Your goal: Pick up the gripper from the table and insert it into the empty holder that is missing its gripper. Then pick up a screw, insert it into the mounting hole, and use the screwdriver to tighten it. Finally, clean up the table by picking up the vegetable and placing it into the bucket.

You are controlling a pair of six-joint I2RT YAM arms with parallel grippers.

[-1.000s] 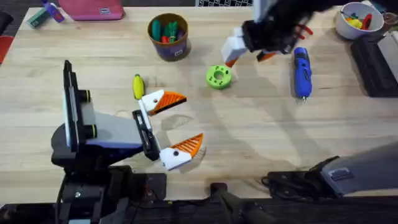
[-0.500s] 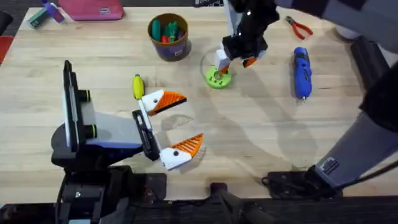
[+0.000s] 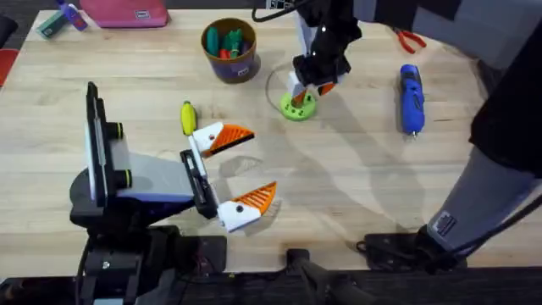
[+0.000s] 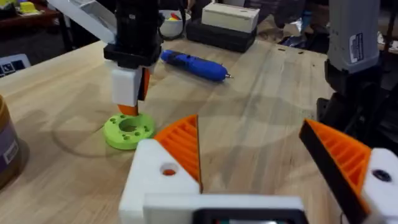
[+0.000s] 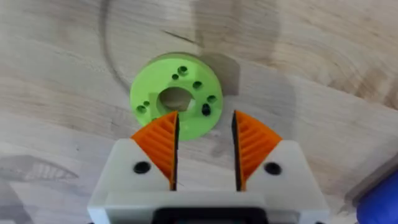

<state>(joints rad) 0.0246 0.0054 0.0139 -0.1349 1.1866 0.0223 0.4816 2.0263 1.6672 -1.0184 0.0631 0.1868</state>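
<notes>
The right gripper (image 3: 306,89) is seen poised directly over the green disc (image 3: 297,106), its orange pads (image 5: 163,144) parted by a narrow gap with nothing held between them. In the right wrist view the disc (image 5: 176,104) lies just beyond the fingertips, its central hole close to the left pad. From the left wrist view the same gripper (image 4: 130,93) is shown hanging point-down, its tip at or just above the disc (image 4: 129,130); whether it touches cannot be told.

The left gripper (image 3: 237,174) is rested low at the near left of the table (image 3: 356,186), spread wide and released, gripping nothing. The vegetable (image 3: 188,118) lies just beyond its farther finger, close beside the white block, and well apart from the right gripper. The bucket (image 3: 230,49) stands at the far side, between the vegetable and the disc. A blue screwdriver (image 3: 411,99) lies to the right of the disc
</notes>
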